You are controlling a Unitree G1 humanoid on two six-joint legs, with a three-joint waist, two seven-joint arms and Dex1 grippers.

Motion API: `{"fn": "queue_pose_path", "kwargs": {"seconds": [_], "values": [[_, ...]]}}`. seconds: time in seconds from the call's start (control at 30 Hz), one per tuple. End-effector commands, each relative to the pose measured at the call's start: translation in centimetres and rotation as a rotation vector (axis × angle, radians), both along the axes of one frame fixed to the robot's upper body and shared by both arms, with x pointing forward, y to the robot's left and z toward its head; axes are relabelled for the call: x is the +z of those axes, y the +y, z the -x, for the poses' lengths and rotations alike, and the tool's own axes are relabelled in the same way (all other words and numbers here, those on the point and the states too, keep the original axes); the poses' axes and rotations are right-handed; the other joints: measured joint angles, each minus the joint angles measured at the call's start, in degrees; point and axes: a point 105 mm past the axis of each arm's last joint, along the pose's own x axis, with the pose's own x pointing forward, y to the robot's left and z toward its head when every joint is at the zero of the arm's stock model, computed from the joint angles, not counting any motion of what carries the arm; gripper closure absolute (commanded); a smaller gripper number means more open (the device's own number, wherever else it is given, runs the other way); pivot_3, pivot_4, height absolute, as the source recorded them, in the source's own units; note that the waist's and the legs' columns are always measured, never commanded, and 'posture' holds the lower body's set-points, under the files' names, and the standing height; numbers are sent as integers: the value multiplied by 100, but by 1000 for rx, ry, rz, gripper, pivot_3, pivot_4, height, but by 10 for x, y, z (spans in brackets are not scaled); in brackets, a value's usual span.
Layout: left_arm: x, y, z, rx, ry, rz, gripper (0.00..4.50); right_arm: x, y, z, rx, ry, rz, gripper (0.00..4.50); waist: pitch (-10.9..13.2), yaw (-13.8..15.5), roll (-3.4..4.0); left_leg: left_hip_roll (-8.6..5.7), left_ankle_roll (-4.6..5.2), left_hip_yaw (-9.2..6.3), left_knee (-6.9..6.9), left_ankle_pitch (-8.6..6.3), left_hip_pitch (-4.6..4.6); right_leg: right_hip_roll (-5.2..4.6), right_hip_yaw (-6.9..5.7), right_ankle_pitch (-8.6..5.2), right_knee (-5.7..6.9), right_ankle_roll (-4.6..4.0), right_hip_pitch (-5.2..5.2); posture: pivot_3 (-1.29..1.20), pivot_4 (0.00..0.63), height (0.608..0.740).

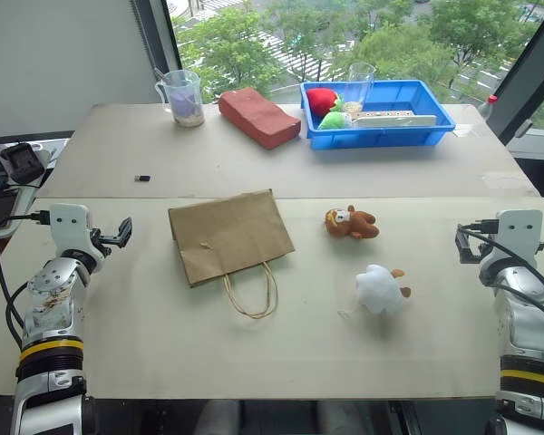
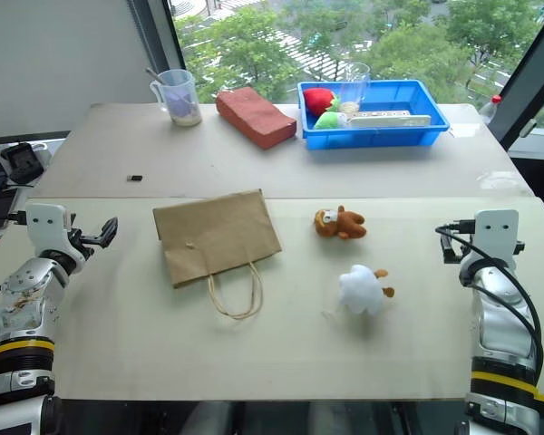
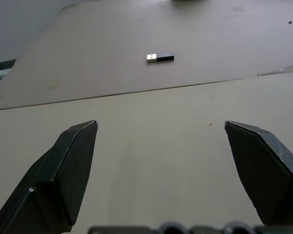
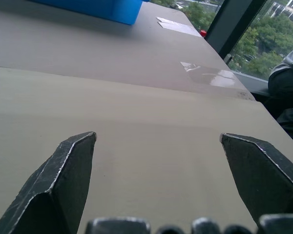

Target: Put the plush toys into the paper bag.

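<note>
Flat on the near table (image 1: 281, 353) we see the paper bag (image 1: 228, 235), a plain brown kraft sheet lying turned a little askew, its thin looped string handles (image 1: 252, 292) trailing toward us. To its right, well apart from it, lie the plush toys: the brown animal (image 1: 350, 222) with a pale face lies on its side farther from us, and the fluffy white one (image 1: 381, 289) with small tan bits sits nearer, the two close but not touching. Both toys are outside the bag. Our left gripper (image 1: 118, 233) hangs over the table's left edge and our right gripper (image 4: 158, 146) over the right edge, each with its fingers spread wide and nothing between them. From the head we also take in the far table: a clear measuring cup (image 1: 182, 96), a reddish brick-shaped block (image 1: 258, 117), and a blue tray (image 1: 432, 119) holding red and green soft items and a clear glass. Our left wrist view adds a close look at a small black USB stick (image 3: 160, 57) with a metal plug, just past the seam between the tables. Our right wrist view shows a corner of the tray, tape patches on the tabletop and a person's dark trousers (image 4: 285, 85) by the window. We can read no writing or labels anywhere.
</note>
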Motion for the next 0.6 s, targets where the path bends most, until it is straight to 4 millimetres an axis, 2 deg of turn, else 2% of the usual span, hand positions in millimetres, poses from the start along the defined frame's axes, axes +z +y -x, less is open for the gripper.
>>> {"fn": "queue_pose_path", "kwargs": {"seconds": [0.03, 0.1, 0.2, 0.23, 0.3, 0.37, 0.47, 0.6], "values": [[37, -5, 3, -104, -65, -43, 71, 28, 11, -6, 65, -74, 40, 0, 1, -3, -1, 0, 0, 0, 0, 0, 0, 0, 0, 0, 0, 0, 0, 0, 150, 740], [63, -33, 9, -331, -68, -113, 71, 48, 26, -13, 168, -97, 73, 0, 3, -37, -2, 0, 0, 0, 0, 0, -6, 0, 0, 0, 5, 0, -6, 0, 150, 740], [82, -74, 21, -599, -43, -185, 71, 65, 51, -16, 351, -92, 82, 0, 3, -36, 0, 0, -1, 0, 0, 1, -7, 0, 1, 0, 5, 0, -7, 0, 150, 740], [82, -90, 28, -711, -12, -256, 71, 72, 68, -15, 459, -84, 65, 0, 1, -29, 2, 1, 0, 0, 0, 0, -4, 0, 1, 0, 1, 0, -4, 0, 150, 740], [78, -109, 36, -855, 42, -358, 71, 79, 96, -10, 634, -63, 40, 0, 0, -10, 5, 1, 2, 0, -6, -1, 4, 0, 0, -1, -7, 0, 6, 0, 150, 740], [74, -118, 41, -943, 73, -418, 71, 84, 119, -2, 776, -39, 23, 0, 0, -13, 5, 1, 5, 0, -11, -3, 6, 0, -1, -1, -8, 1, 7, 0, 150, 740], [60, -138, 51, -1141, 118, -544, 71, 97, 167, 19, 1060, 9, -1, 0, 1, -15, 5, 2, 7, 0, -10, -4, -5, 0, -2, -1, -5, 0, 1, 0, 150, 740], [44, -153, 61, -1323, 147, -648, 71, 100, 202, 43, 1280, 88, 15, 0, 1, 2, 3, 2, 7, 0, -7, -4, -8, 0, -3, -1, -8, 0, 2, 0, 150, 740]]}}
